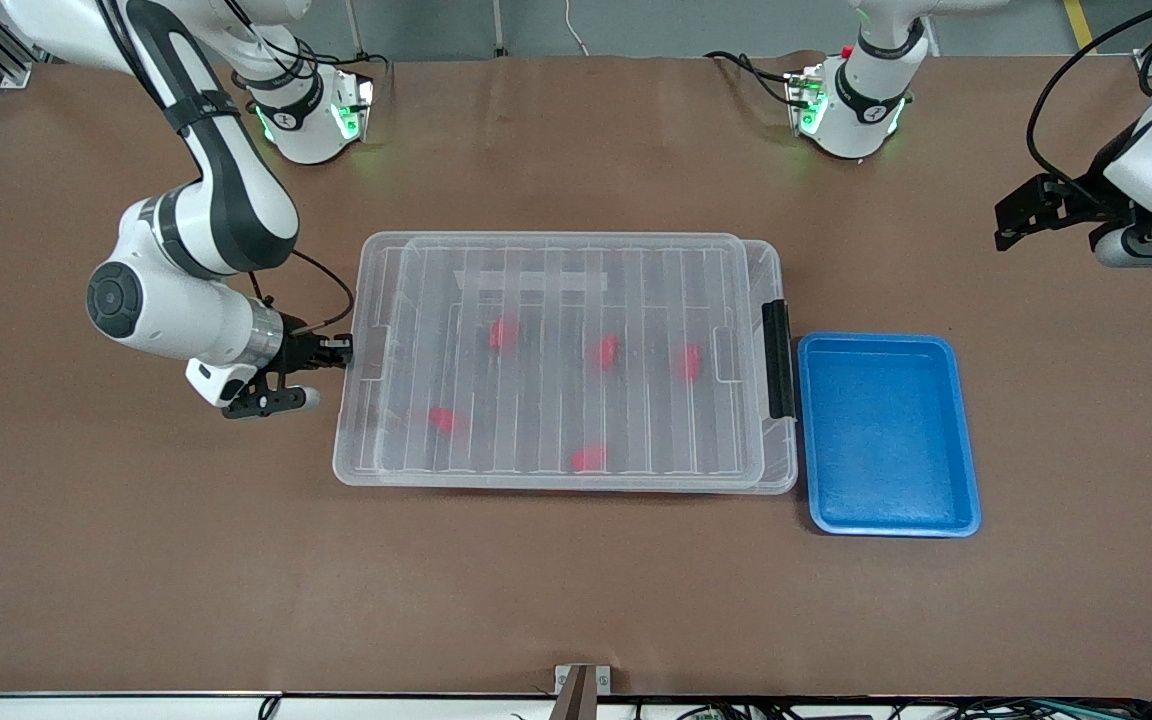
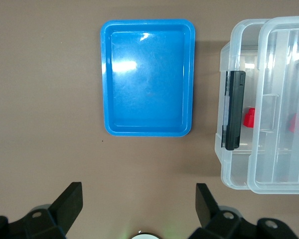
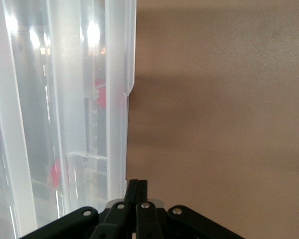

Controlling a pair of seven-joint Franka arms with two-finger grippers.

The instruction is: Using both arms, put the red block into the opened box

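The clear box (image 1: 782, 470) lies mid-table with its ribbed lid (image 1: 576, 262) on top, slid a little toward the right arm's end. Several red blocks (image 1: 606, 351) show through the lid, inside the box. My right gripper (image 1: 346, 350) is shut with nothing in it, its tips (image 3: 137, 185) right beside the lid's short edge (image 3: 117, 99). Three red blocks (image 3: 100, 92) show blurred through the plastic there. My left gripper (image 1: 1006, 225) hangs open and empty high over the table at the left arm's end. In the left wrist view that gripper (image 2: 139, 191) looks down on the box's black latch (image 2: 234, 109) and two red blocks (image 2: 249, 118).
A shallow blue tray (image 1: 886, 430), with nothing in it, sits against the latch end of the box (image 2: 239, 164), toward the left arm's end; it also shows in the left wrist view as the blue tray (image 2: 148, 77). Bare brown tabletop surrounds both.
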